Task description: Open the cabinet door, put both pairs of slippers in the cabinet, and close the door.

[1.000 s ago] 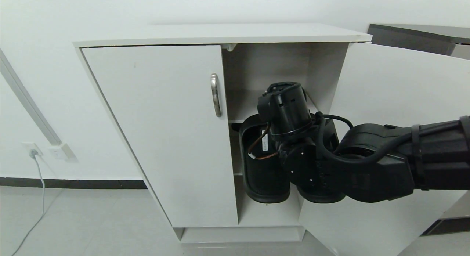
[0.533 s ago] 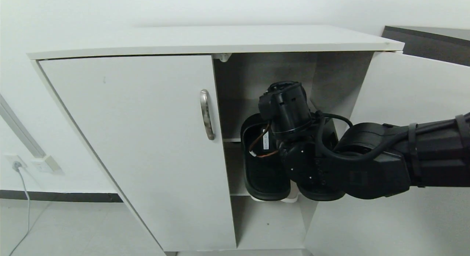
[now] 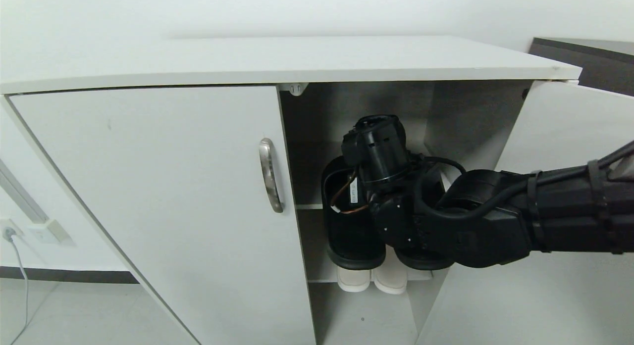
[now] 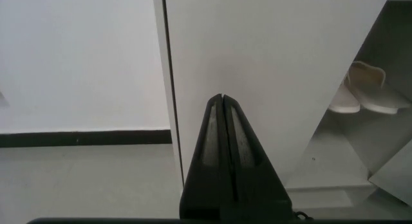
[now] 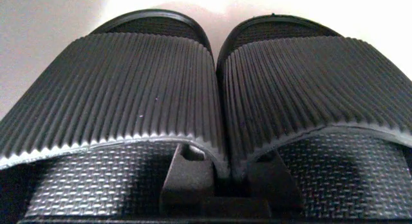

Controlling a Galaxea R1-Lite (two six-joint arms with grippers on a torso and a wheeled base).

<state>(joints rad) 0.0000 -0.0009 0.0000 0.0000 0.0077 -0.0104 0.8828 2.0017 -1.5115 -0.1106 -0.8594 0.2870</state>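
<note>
The white cabinet [image 3: 297,58] has its left door [image 3: 148,196] closed and its right door [image 3: 559,137] swung open. My right arm's wrist [image 3: 381,152] is in the opening. My right gripper [image 5: 222,179] is shut on the pair of black slippers [image 3: 349,231] [image 5: 148,76], pinching their inner edges, toes pointing into the cabinet. Under them a pair of white slippers [image 3: 371,279] [image 4: 364,89] lies on a shelf. My left gripper [image 4: 222,147] is shut on nothing, low in front of the closed door.
A metal handle [image 3: 270,175] is on the closed door's right edge. A wall socket with a cable [image 3: 10,233] is low on the left wall. Dark furniture [image 3: 584,58] stands behind the cabinet on the right. Bare floor [image 4: 84,179] lies before the cabinet.
The head camera has moved closer to the cabinet, so the whole picture shifted. The black slippers are still at about the same height, and the white slippers have come into sight below them.
</note>
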